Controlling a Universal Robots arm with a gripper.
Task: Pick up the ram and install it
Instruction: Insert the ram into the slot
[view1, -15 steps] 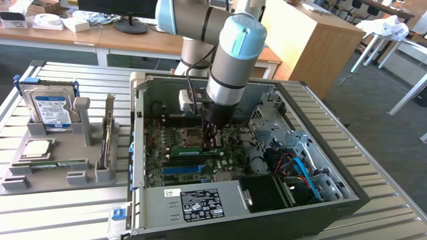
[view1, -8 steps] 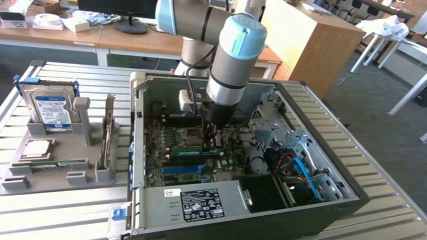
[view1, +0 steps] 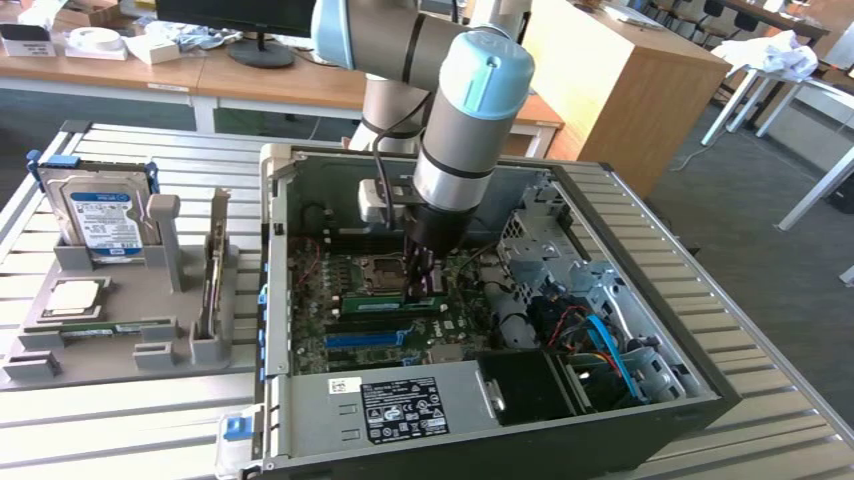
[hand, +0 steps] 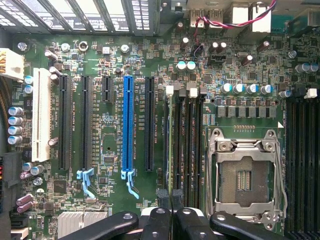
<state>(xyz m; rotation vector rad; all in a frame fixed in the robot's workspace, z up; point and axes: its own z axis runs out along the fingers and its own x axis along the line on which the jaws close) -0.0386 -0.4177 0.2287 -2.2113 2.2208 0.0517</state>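
Inside the open computer case (view1: 641, 420), on the slatted tabletop (view1: 120, 430): one robot arm (view1: 467, 110), reaching straight down to the motherboard (hand: 110, 150).

- Jaws: drawn together, clamped on the top edge of the ram (view1: 387, 297).
- Ram: green, long and narrow, standing on edge in a memory slot just beside the processor socket (hand: 243, 175). It runs from the jaws toward the exterior view's left.
- Processor socket: metal frame, bare at its centre, with dark memory slots on either side of it.
- Blue slot (hand: 127, 125): long, set among black slots and one white slot on the far side of the ram from the socket.
- Grey tray (view1: 94, 360): on the tabletop at the exterior view's left, well apart from the jaws.
- Tray contents: a hard drive (view1: 100, 215) standing upright, a square silver chip (view1: 74, 295) lying flat, and a card (view1: 214, 270) standing on edge.
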